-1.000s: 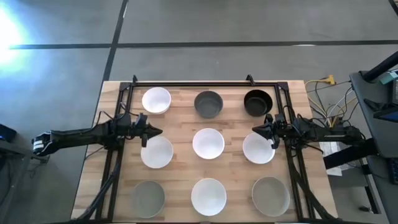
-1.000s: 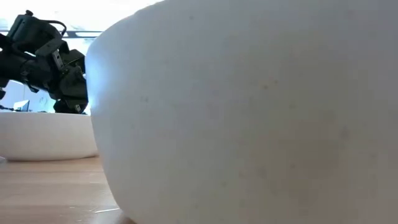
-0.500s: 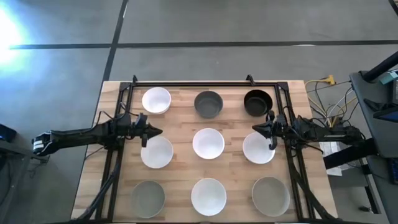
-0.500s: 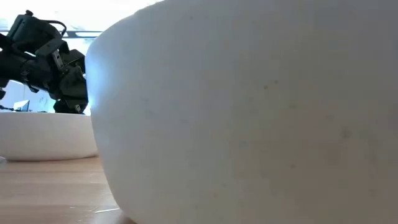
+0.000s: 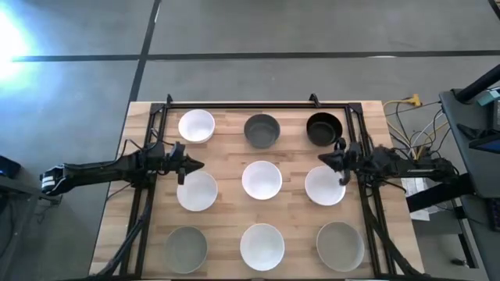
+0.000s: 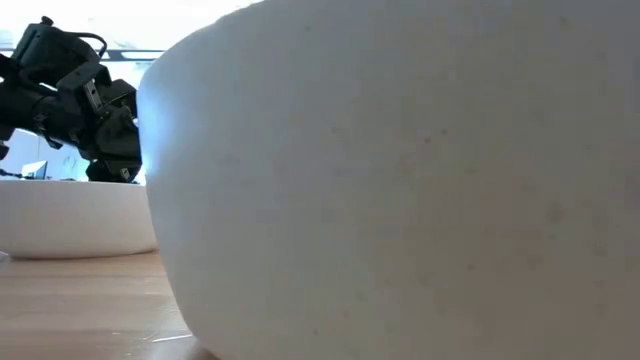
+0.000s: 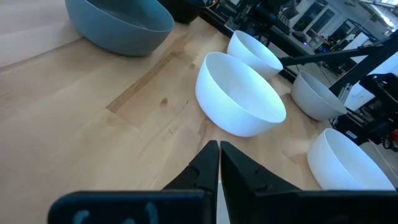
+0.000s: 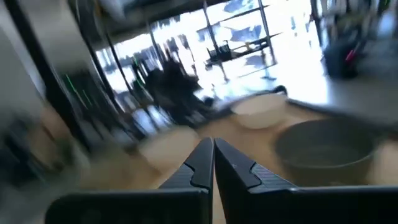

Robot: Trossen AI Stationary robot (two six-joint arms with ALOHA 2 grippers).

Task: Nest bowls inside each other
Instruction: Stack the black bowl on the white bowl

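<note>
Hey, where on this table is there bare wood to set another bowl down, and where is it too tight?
The nine bowls sit in a three-by-three grid on the wooden table. Only narrow wood lanes run between them, as around the centre white round bowl. The left gripper and right gripper, both shut, crowd the lanes above the middle row's end bowls. Barest is the far edge strip, beyond the dark grey bowl.

A wooden table (image 5: 226, 160) carries 9 separate bowls (image 5: 262, 180).

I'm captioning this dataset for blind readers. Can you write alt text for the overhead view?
Nine separate bowls sit in a three-by-three grid on a wooden table, none nested. The left gripper and right gripper, both shut, point inward from opposite sides over the table.
</note>
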